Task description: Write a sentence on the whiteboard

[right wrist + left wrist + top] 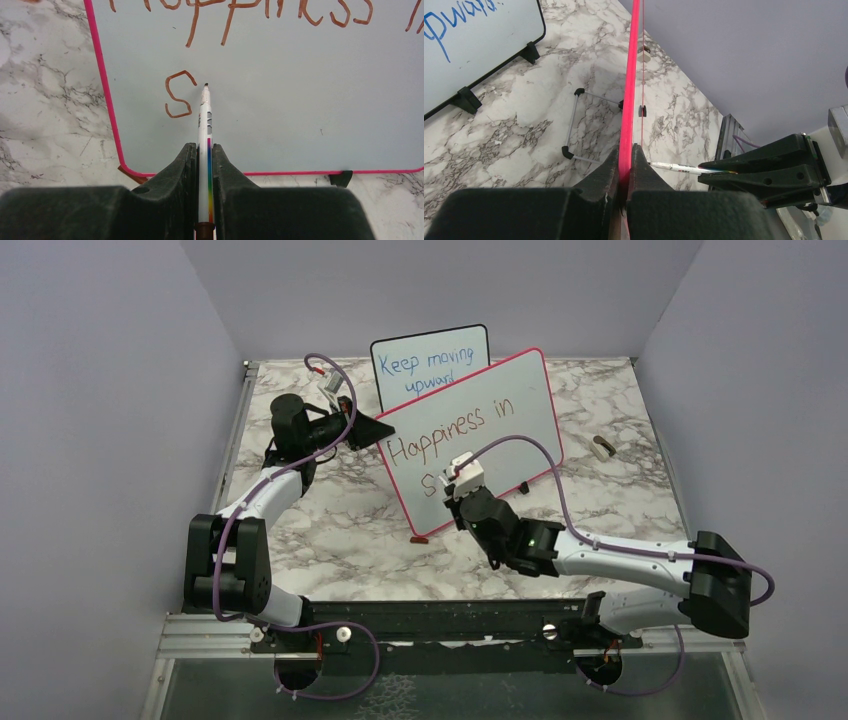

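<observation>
Second line barely begun: "Happiness in" is written, with only an "S" beneath it.

My left claw (625, 150) is pressed together on the pink edge of the whiteboard (300, 110), which stands tilted on the desk (340, 530). My right claw (204, 147) pinches a pen (204, 112). Its tip is straight ahead of the claw, just right of the "S"; I cannot tell whether it touches the board. The sentence (440, 440) looks unfinished to me: the first line is done, and the rest of the third word is left to write.
</observation>
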Motion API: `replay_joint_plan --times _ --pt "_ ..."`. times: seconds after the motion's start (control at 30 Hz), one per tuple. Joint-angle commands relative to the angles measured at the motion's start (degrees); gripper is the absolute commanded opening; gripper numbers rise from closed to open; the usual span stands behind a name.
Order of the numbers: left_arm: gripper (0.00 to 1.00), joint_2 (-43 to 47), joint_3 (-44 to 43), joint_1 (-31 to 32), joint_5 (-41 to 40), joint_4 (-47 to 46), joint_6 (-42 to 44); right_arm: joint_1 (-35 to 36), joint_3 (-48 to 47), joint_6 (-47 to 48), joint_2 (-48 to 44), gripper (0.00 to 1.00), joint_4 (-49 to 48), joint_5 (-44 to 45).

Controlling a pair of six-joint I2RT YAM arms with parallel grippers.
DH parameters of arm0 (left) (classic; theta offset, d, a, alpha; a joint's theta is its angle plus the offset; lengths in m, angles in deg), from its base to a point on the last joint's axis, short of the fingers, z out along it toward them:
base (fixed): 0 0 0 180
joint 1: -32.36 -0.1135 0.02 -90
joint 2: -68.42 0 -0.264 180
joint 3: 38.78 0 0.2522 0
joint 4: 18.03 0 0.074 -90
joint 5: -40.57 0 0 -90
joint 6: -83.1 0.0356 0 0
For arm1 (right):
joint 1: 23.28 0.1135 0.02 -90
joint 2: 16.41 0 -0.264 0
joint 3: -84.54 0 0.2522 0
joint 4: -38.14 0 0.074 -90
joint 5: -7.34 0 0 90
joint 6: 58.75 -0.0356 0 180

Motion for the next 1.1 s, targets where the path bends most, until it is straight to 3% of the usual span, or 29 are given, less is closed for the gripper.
replay_joint_plan --times 0.0,0.67,1.07 --pt "0.0 -1.69 0.32 0.7 -1.91 4.35 3.07 -0.63 -0.2 0.23 0.94 0.01 -3.24 1.14" --pt "0.0 -1.69 0.28 0.68 -1.91 4.63 3.33 -2.4 -0.49 0.6 3.6 0.01 -7.11 0.9" --pt "0.0 -1.6 0.2 0.7 -2.17 4.72 3.5 -2.5 0.41 -1.23 -0.1 0.01 -1.3 -0.59"
